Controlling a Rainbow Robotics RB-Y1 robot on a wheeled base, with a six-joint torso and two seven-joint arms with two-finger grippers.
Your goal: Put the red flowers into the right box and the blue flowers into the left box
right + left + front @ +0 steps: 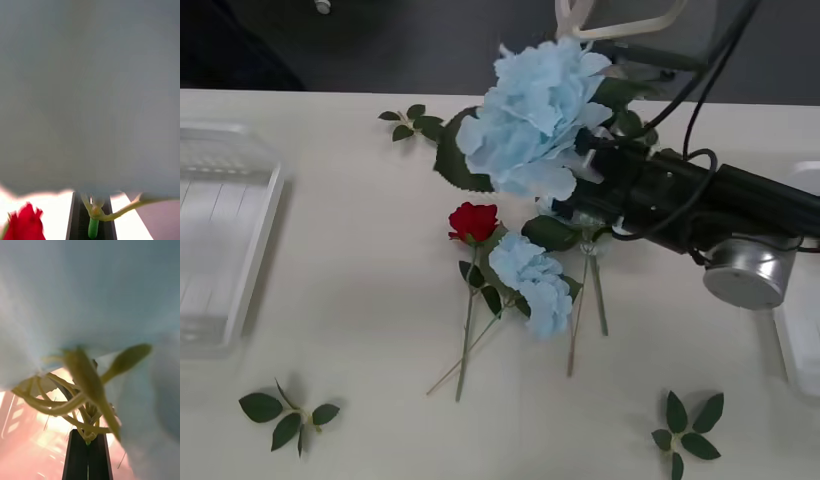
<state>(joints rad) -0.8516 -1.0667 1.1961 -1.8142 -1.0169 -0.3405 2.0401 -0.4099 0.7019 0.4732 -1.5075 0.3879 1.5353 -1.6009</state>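
Counter point(380, 380) carries the left box point(220, 240) at its left edge. One head of the blue flowers point(540, 110) hangs raised mid-counter, above one of the red flowers point(473, 220). Right gripper point(93, 210) and left gripper point(88, 442) each have fingers clamped on a blue flower's stem.

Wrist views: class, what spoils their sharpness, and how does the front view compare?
Right wrist view: a blue flower sits so close it blurs to a grey haze; the table glares white beside the rose. Left wrist view: blurred petals and stalks, pinkish cast below. Front view: fairly sharp, soft shadows under the leaf sprigs.
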